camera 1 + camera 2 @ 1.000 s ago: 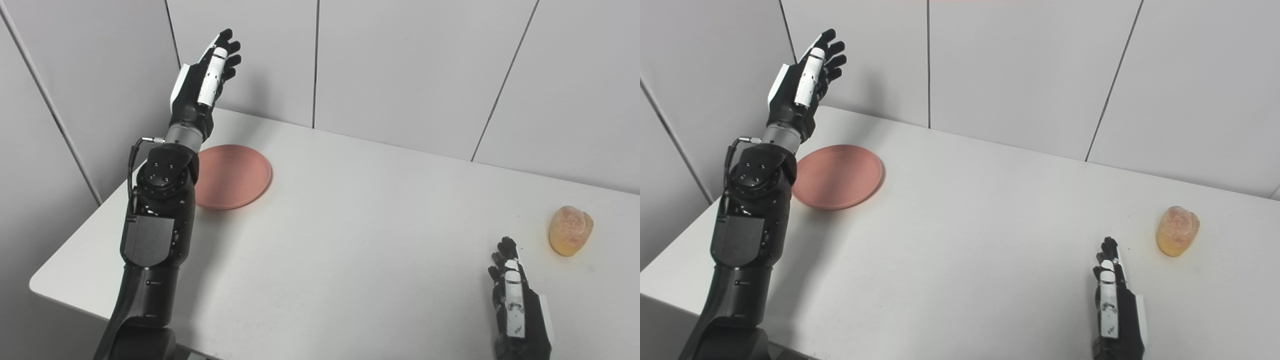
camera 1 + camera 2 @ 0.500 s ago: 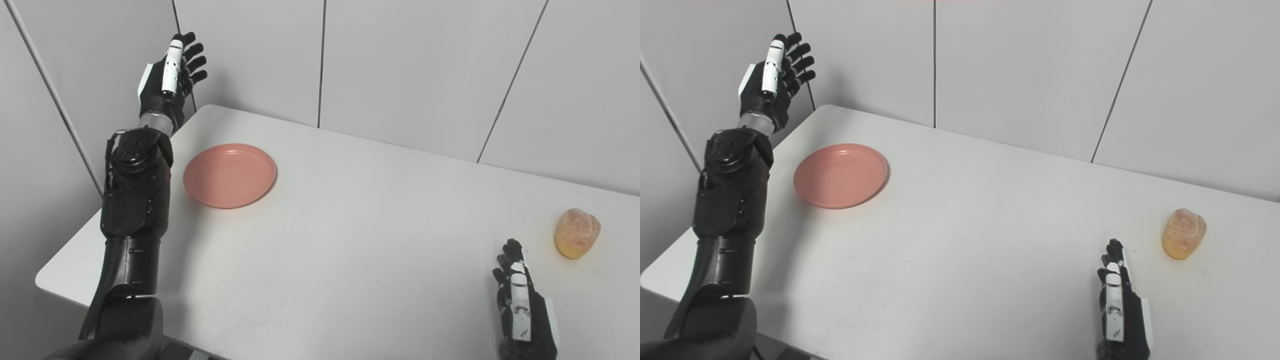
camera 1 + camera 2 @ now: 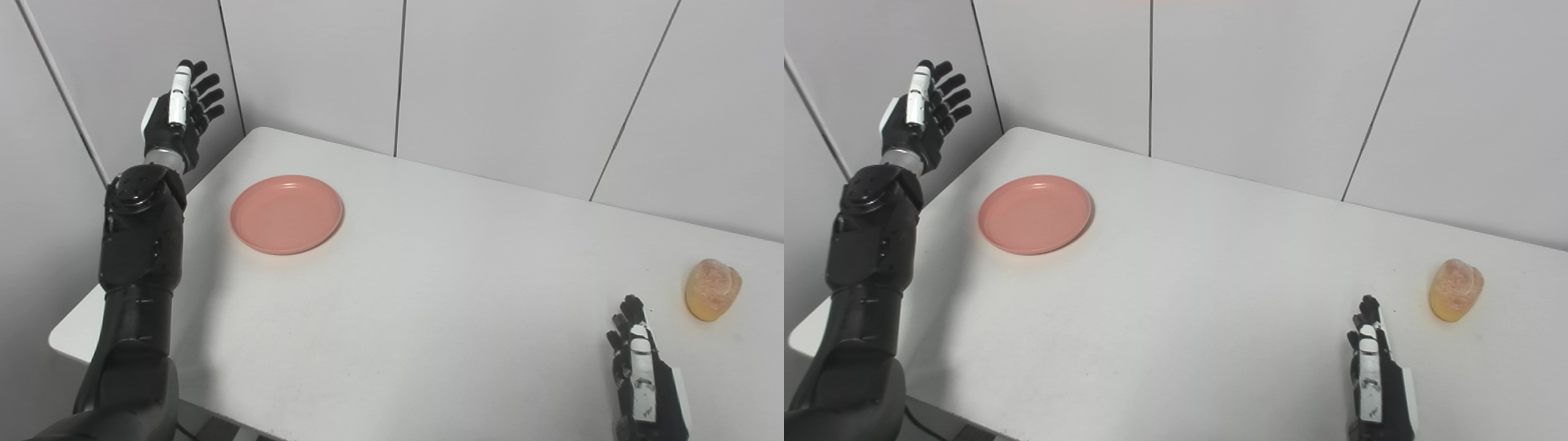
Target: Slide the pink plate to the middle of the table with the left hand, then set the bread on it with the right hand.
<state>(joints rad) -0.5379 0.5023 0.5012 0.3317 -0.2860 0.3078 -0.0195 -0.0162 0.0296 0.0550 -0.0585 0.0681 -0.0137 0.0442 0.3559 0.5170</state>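
Pink plate (image 3: 286,213) on table, well right of raised left hand (image 3: 177,119)

My right robot hand (image 3: 643,380) is cut off at the wrist by the bottom edge; I cannot see its palm. The table (image 3: 429,294) runs out of frame at right. Bread (image 3: 712,289) surface detail too small to tell.

A bare robot test booth, lab-like.
Plain grey wall panels (image 3: 508,86) with thin seams close in a white counter (image 3: 441,294) on two sides; no household furnishings show.
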